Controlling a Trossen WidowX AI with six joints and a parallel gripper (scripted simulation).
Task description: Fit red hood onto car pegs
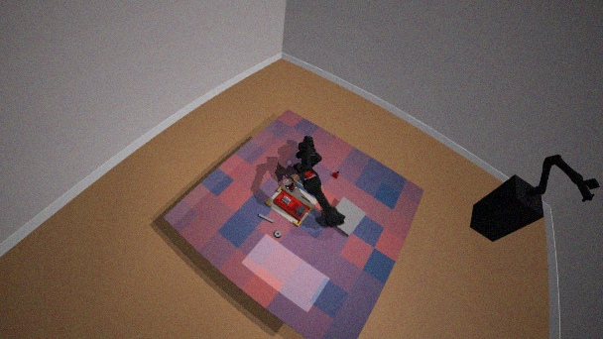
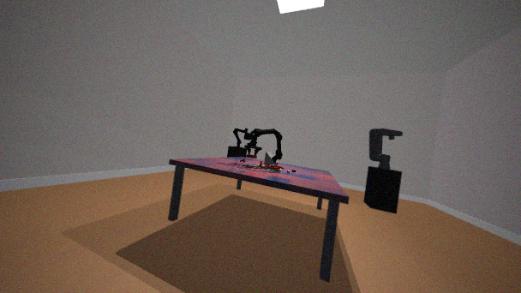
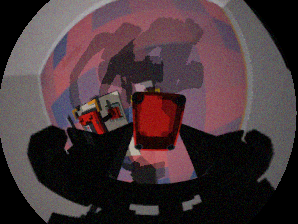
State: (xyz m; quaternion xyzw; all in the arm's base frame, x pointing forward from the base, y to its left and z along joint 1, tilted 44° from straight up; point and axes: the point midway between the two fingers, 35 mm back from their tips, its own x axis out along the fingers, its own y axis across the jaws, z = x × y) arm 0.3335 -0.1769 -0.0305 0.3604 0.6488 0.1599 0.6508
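Observation:
The red hood (image 1: 309, 174) (image 2: 251, 156) (image 3: 157, 119) is between the fingers of my gripper (image 3: 156, 125), which is shut on it. In the wrist view its flat face and dark corner holes show. The gripper holds it above the table, off to one side of the car. The red chassis (image 1: 299, 209) (image 3: 95, 123) sits in the jig (image 1: 298, 224) with yellow corners; in the wrist view it is at the lower left, partly hidden by the gripper. The grey engine block (image 1: 287, 200) shows on the deck. The pegs are too small to tell.
A pale tray (image 1: 305, 197) (image 3: 119, 101) with small parts adjoins the jig. A rod (image 1: 265, 217), a wheel (image 1: 278, 232) and a small red part (image 1: 335, 174) (image 2: 242, 160) lie on the table. A grey panel (image 1: 353, 212) is beside the arm's base. Other arms stand on black pedestals (image 1: 506, 208) (image 2: 382, 189).

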